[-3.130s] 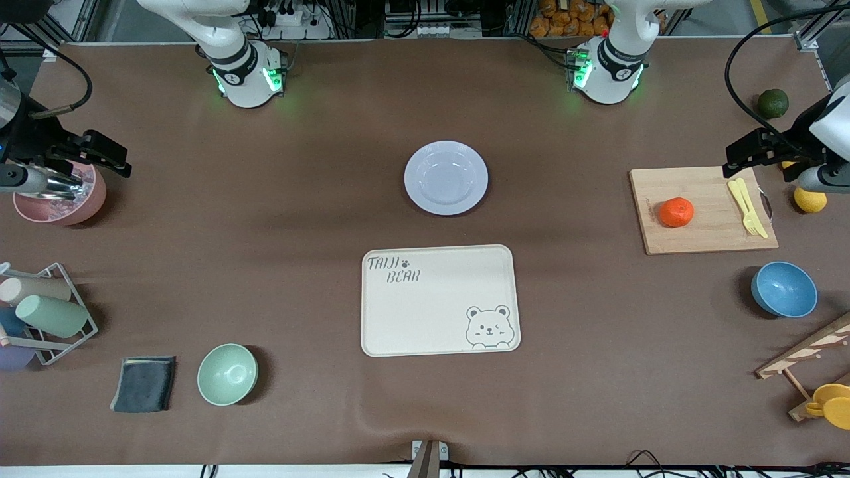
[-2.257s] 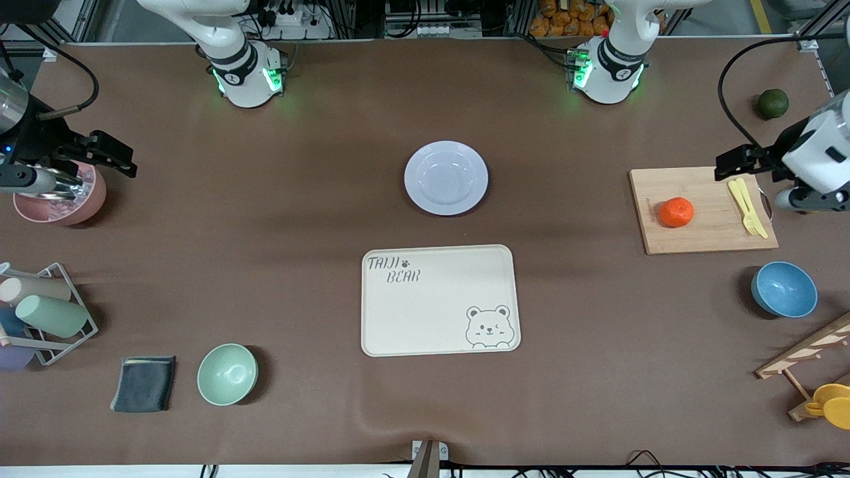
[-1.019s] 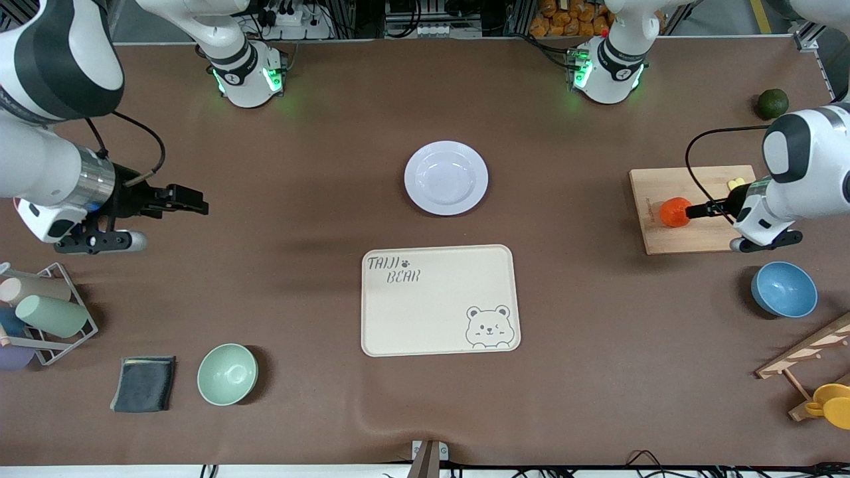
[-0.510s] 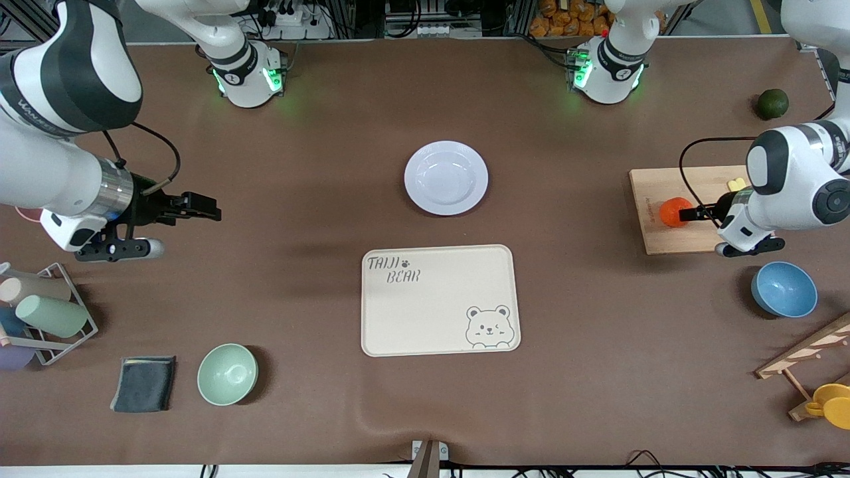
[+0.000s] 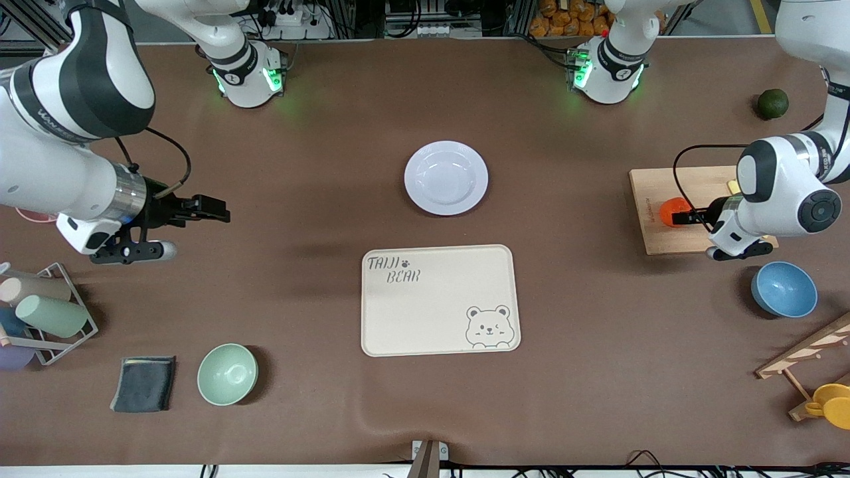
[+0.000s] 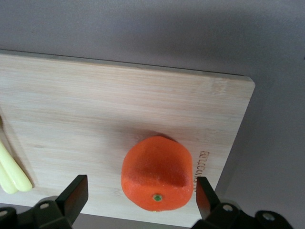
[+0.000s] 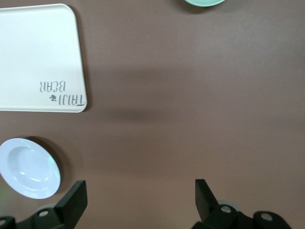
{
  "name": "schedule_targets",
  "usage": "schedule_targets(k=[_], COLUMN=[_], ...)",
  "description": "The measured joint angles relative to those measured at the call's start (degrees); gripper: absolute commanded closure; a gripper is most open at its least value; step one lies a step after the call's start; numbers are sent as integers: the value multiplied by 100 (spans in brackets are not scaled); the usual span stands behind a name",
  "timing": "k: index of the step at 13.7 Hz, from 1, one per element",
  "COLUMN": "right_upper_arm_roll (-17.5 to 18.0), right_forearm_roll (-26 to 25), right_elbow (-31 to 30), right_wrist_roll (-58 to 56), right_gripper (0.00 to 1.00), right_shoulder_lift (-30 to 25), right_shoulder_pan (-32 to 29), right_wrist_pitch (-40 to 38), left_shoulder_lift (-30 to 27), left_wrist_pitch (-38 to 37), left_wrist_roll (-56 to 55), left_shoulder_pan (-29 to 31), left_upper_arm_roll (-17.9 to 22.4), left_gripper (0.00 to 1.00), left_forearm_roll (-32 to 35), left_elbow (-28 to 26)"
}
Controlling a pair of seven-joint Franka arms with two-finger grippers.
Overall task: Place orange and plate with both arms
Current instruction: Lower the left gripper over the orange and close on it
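Note:
The orange [image 5: 666,210] lies on a wooden cutting board [image 5: 657,186] toward the left arm's end of the table. My left gripper [image 5: 684,216] is low over the board and open. In the left wrist view the orange [image 6: 157,172] sits between the fingers of that gripper [image 6: 139,198], untouched. The plate [image 5: 446,177] lies on the table's middle, farther from the front camera than the tray. My right gripper [image 5: 216,216] is open and empty over bare table toward the right arm's end. The right wrist view shows its gripper [image 7: 139,198] and the plate [image 7: 29,168].
A cream bear-printed tray [image 5: 440,300] lies nearer the front camera than the plate. A blue bowl [image 5: 783,289] stands near the board, yellow cutlery [image 6: 9,167] lies on it. A green bowl [image 5: 227,374], grey cloth [image 5: 143,384], cup rack [image 5: 46,312] and dark green fruit [image 5: 773,103] are around.
The left gripper has come down from the table's edge onto the board, and its fingers now stand either side of the orange. The right gripper has moved from the pink bowl toward the table's middle.

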Motion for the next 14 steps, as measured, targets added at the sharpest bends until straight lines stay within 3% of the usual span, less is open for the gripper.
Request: schedule_targets(k=[5,9,11,13,14], right_upper_arm_roll=[0,0,-7,-17,-18], right_forearm_roll=[691,841,844,845,845], right_elbow=[-552,-889,-889,-889,-889], right_wrist_roll=[4,4,6,6,6], right_gripper=[0,0,0,0,0], right_shoulder_lift=[102,150,149,149,149], right_shoulder_pan=[15,49,48,47,46], right_wrist_pitch=[686,956,966,977,980], left_shoulder_lift=[159,365,473,506,500], left_wrist_pitch=[8,95,149,174,165], left_wrist_roll=[-7,-8,-12,-13,-13], left_shoulder_pan=[1,3,7,9,9], left_upper_arm_roll=[0,0,0,-1,-3], left_gripper=[0,0,39,83,88], left_forearm_roll=[-48,-159,-191,-268,-272], left_elbow=[2,2,4,8,25])
